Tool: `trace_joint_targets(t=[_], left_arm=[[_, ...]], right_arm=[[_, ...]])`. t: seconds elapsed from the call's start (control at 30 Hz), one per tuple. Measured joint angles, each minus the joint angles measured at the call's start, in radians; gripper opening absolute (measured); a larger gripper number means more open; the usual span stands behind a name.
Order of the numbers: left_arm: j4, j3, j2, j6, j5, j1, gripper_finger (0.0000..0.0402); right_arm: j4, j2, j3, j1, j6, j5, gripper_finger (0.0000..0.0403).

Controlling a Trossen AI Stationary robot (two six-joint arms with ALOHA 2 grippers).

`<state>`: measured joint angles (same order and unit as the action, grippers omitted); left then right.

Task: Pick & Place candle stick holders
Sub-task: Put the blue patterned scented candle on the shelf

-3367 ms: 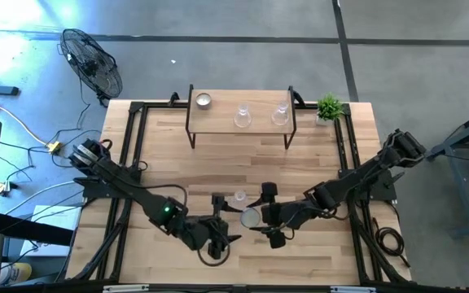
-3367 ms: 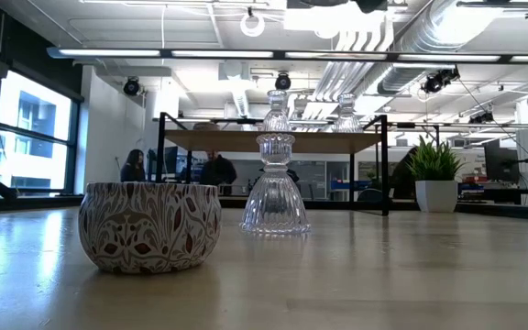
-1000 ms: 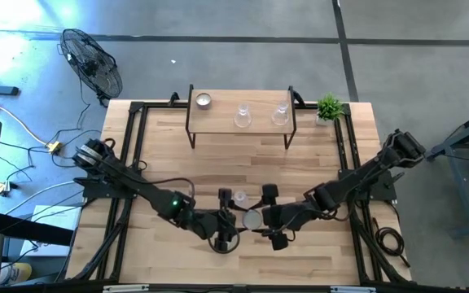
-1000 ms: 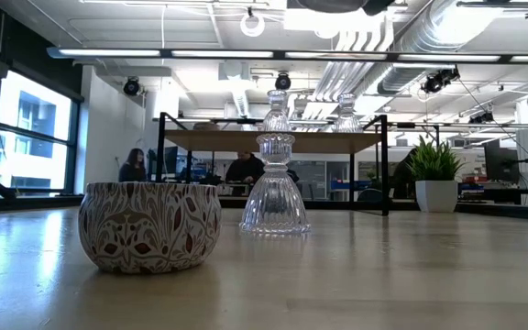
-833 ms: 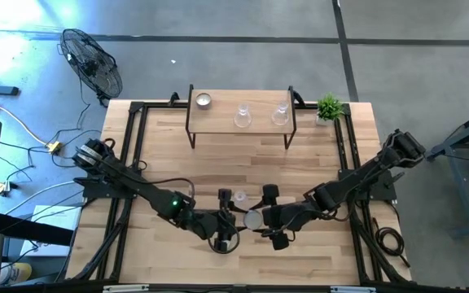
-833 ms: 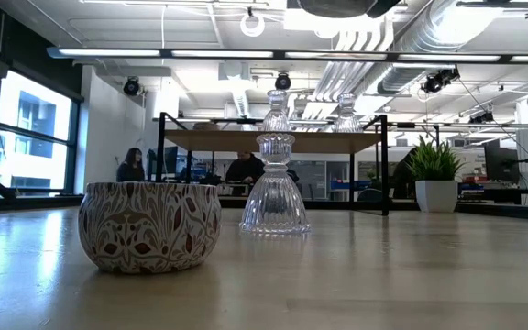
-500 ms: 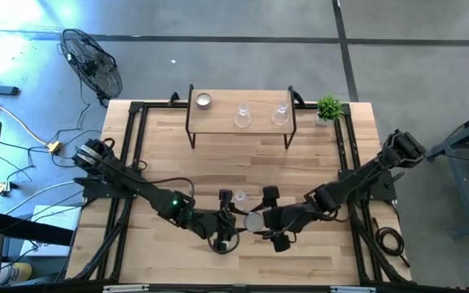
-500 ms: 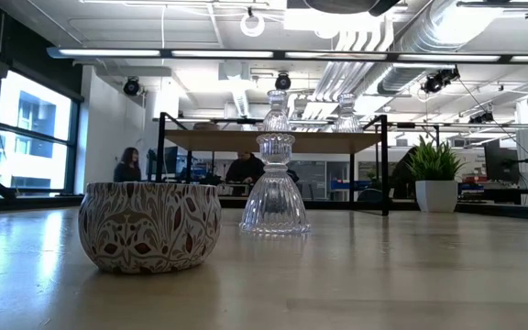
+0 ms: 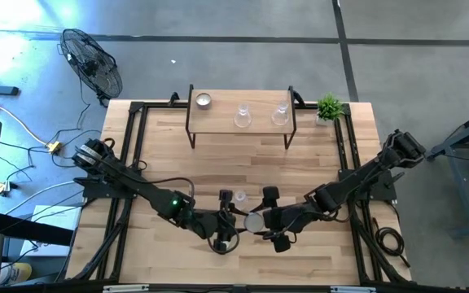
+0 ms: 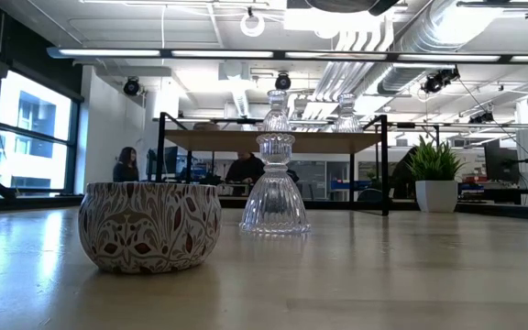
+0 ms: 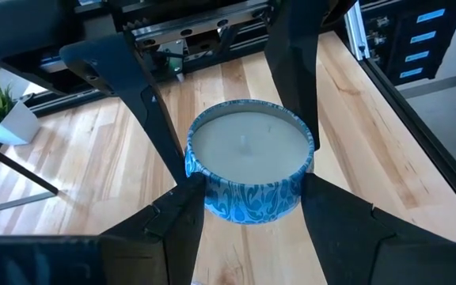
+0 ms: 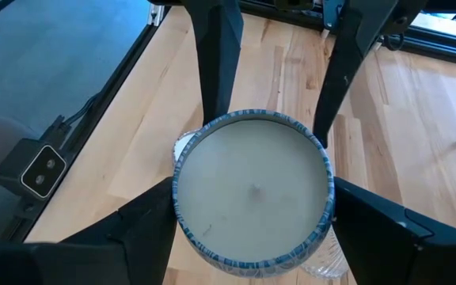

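A blue patterned tealight cup (image 9: 253, 220) with a white centre hangs between my two grippers above the table's near middle. My left gripper (image 11: 252, 190) and my right gripper (image 12: 252, 194) are both shut on it from opposite sides. A clear glass stemmed holder (image 9: 239, 197) stands on its base just beyond them and also shows in the low view (image 10: 275, 188). A red-and-white patterned cup (image 10: 149, 225) sits on the table. A tealight cup (image 9: 203, 100) and two glass holders (image 9: 243, 116) (image 9: 281, 114) stand on the small shelf (image 9: 218, 130). My left gripper pinches the blue cup's side wall (image 11: 206, 190) between its two fingers, coming level from the table's left. The cup sits upright, open top up, clear of the table. My right gripper pinches the same cup's side wall (image 12: 177, 198) between its two fingers, coming level from the table's right. The cup is upright and lifted, and the glass holder shows under it.
A small green plant (image 9: 329, 106) in a white pot stands at the far right corner beside the shelf. Dark frame rails (image 9: 129, 163) run along the table's left and right sides. Bare wood lies between the shelf and the grippers. People show in the room beyond the table.
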<state>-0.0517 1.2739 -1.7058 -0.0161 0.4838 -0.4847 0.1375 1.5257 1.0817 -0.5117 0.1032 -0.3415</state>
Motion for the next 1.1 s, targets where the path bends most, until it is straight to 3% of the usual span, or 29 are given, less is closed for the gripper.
trace_joint_targets(t=[0.63, 1.1], left_arm=[[-0.024, 0.0, 0.007, 0.104, 0.001, 0.0, 0.0195], [-0.082, -0.001, 0.091, 0.397, -0.065, 0.003, 0.0195]], right_arm=[[0.0, 0.0, 0.0, 0.002, 0.0, -0.001, 0.0282], [-0.051, -0.003, 0.007, 0.002, -0.022, -0.033, 0.0282]])
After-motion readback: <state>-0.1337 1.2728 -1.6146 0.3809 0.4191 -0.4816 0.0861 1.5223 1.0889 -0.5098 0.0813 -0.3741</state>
